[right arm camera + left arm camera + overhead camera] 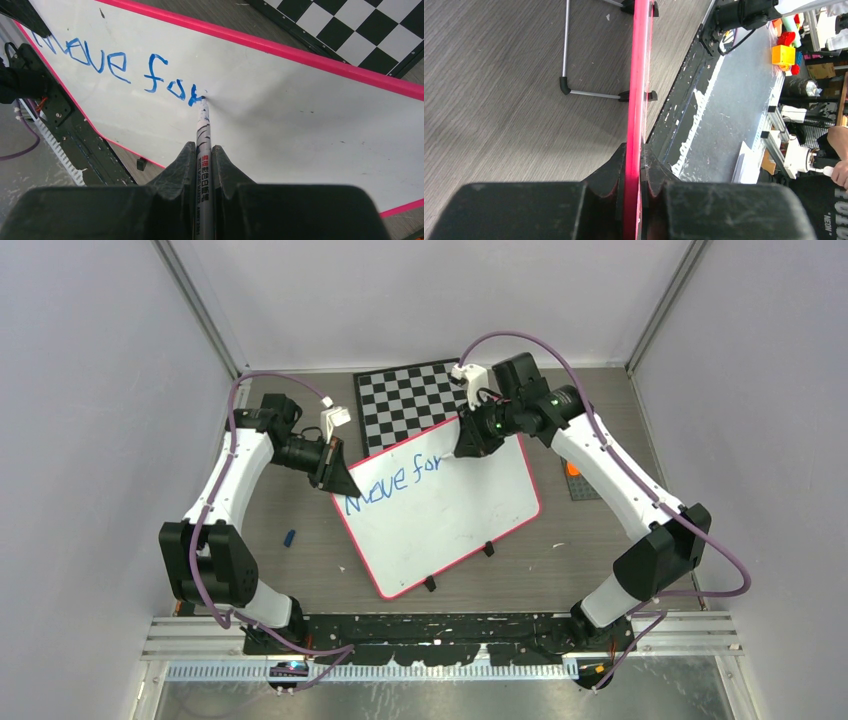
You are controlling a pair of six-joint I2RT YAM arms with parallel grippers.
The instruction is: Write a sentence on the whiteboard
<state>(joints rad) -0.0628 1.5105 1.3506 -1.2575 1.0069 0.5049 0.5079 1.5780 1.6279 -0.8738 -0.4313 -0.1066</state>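
Observation:
The whiteboard (455,525), white with a pink rim, lies slantwise on the table's middle. Blue lettering (392,480) along its upper left reads "Move for". My left gripper (340,478) is shut on the board's left corner; in the left wrist view the pink rim (640,75) runs edge-on between the closed fingers of the left gripper (635,150). My right gripper (463,452) is shut on a silver whiteboard marker (202,120). In the right wrist view the marker's tip touches the board at the end of the lettering (150,75), just past the "r", ahead of the right gripper (204,147).
A black-and-white checkered board (410,405) lies behind the whiteboard, partly under it. A small blue cap (289,538) sits on the table at the left. An orange piece (572,469) rests on a dark plate at the right. Black clip feet (430,583) stick out from the whiteboard's near edge.

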